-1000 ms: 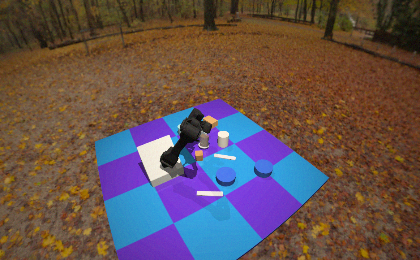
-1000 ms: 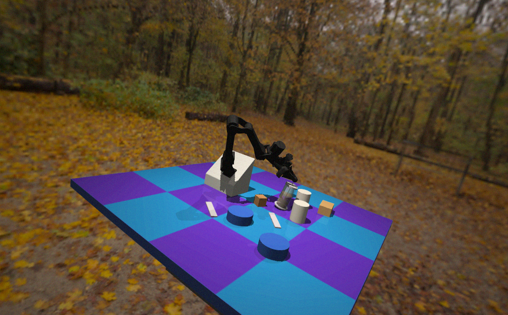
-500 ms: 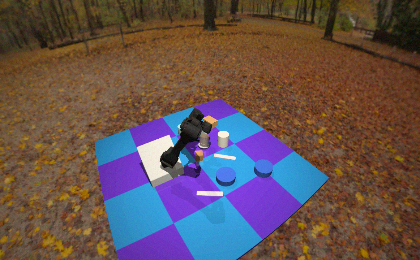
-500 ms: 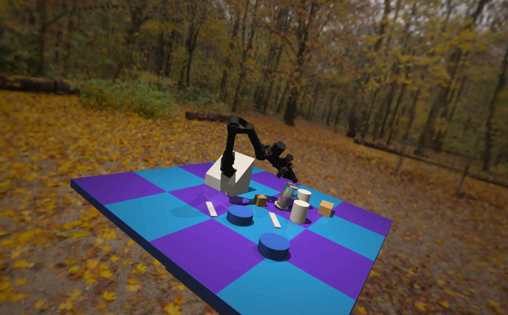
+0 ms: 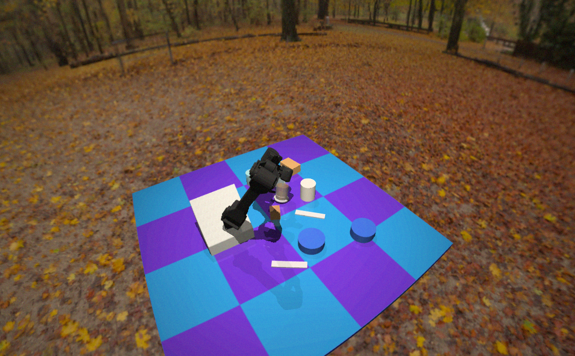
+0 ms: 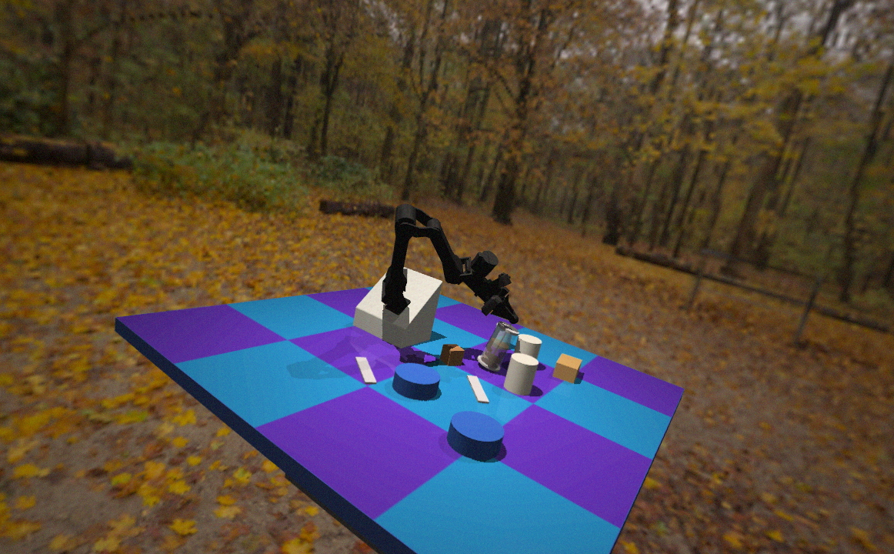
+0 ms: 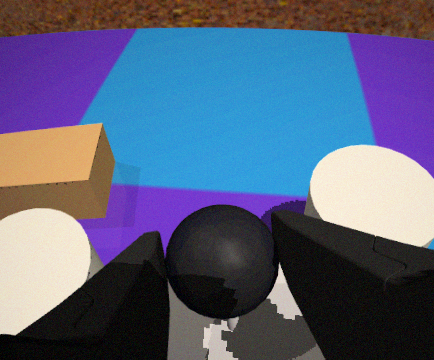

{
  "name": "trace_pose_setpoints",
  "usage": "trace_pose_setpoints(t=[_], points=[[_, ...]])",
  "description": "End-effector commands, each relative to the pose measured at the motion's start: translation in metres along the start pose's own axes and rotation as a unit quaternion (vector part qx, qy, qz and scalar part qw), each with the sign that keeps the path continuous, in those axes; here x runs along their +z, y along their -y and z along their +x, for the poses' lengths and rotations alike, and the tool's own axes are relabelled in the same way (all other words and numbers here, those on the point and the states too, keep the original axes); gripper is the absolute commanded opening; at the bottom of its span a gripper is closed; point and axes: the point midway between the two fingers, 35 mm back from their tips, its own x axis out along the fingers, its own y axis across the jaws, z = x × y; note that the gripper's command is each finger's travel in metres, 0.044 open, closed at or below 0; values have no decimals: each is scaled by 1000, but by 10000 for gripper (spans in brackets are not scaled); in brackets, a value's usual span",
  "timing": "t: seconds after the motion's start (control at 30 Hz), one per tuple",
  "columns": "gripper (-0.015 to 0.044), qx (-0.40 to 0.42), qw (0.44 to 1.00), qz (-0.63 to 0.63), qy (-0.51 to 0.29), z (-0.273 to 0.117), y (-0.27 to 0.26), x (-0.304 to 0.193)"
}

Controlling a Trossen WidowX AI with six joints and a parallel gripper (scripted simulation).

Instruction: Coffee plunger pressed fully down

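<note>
Arm (image 6: 429, 237): matte black throughout, slim links joined by chunky rounded joint housings; no markings, cables or screws discernible at this size. Base section dark, blocky, seated on a pale off-white wedge-shaped mount (image 6: 405, 306). Wrist end carries a thick cylindrical housing. Gripper (image 7: 220, 254): two broad black fingers, flat-faced and angular, tapering to wedge-like tips; faint seam line across one upper face. Finish uniform, slightly glossy.
</note>
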Motion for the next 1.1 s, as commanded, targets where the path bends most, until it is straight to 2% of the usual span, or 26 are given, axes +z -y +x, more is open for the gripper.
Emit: trace_pose_setpoints(t=[0.0, 0.27, 0.67, 0.87, 1.07], points=[[117, 0, 1000, 0, 0, 0, 0, 0], [117, 0, 1000, 0, 0, 0, 0, 0], [432, 0, 1000, 0, 0, 0, 0, 0], [440, 1, 1000, 0, -2, -8, 0, 7], [440, 0, 1000, 0, -8, -60, 5, 39]])
